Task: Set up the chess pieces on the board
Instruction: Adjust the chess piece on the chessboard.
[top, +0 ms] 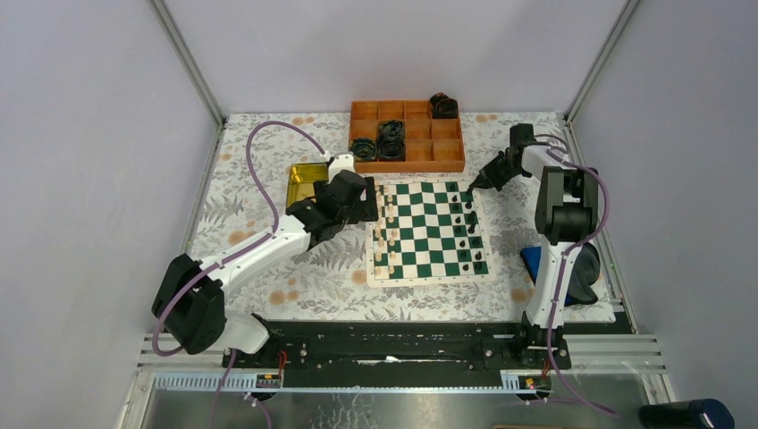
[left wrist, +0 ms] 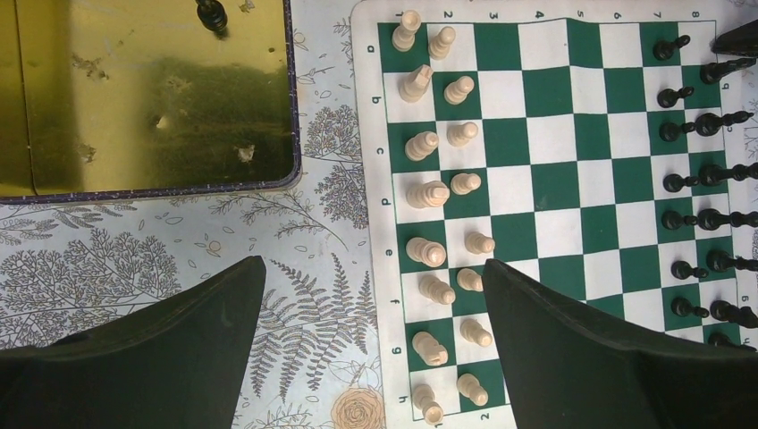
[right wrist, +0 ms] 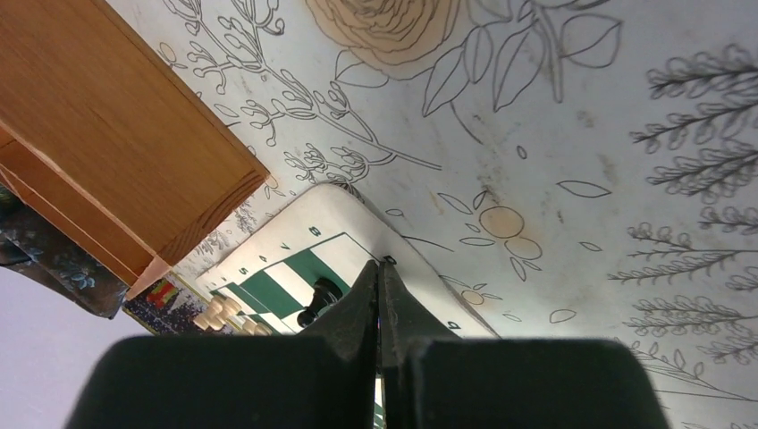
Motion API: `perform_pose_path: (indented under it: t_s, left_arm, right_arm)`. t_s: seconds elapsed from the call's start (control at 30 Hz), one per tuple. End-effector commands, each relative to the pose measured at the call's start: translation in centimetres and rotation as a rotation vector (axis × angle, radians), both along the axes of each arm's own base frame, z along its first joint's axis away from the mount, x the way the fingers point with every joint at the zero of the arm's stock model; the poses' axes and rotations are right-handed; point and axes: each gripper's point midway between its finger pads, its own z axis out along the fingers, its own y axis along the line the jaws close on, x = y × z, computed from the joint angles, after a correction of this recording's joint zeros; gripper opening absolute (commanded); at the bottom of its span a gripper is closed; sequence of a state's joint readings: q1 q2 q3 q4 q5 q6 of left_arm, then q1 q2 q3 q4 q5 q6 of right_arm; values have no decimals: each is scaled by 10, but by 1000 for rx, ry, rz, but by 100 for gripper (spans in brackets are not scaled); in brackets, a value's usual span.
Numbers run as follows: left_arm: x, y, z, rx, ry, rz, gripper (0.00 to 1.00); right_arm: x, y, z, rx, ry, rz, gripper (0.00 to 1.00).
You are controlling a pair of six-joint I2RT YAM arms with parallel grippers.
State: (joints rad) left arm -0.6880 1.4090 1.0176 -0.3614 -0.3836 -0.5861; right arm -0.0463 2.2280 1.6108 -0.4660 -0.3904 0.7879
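pieces on the board [left wrist: 554,179], left gripper [left wrist: 373,268] open, right gripper [right wrist: 379,268] closed

cream pieces [left wrist: 427,194] stand in two files along the board's left side and black pieces [left wrist: 706,219] in two files along its right, with the middle squares bare. one black piece [left wrist: 212,13] sits apart in the tin [left wrist: 152,98], just left of the board. the left gripper hangs over the board's left edge, jaws spread wide and holding nothing. the right gripper is pressed shut and empty, its tip low over the board's far right corner, near the tray [top: 407,134].
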Motion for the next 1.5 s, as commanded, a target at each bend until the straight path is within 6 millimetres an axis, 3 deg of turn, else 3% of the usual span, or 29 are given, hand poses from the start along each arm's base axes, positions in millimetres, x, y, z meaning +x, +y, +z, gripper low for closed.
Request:
perform_pose_path:
  t_s: [0.0,1.47]
  left_arm:
    - [5,-3,3,-11,-26,16,99]
    - [-1,-5,4,-22,-27,10,99]
  right_arm:
    - [-1,15,7,14,-16,59,0]
    - [-20,22,24,6,-46,86,0]
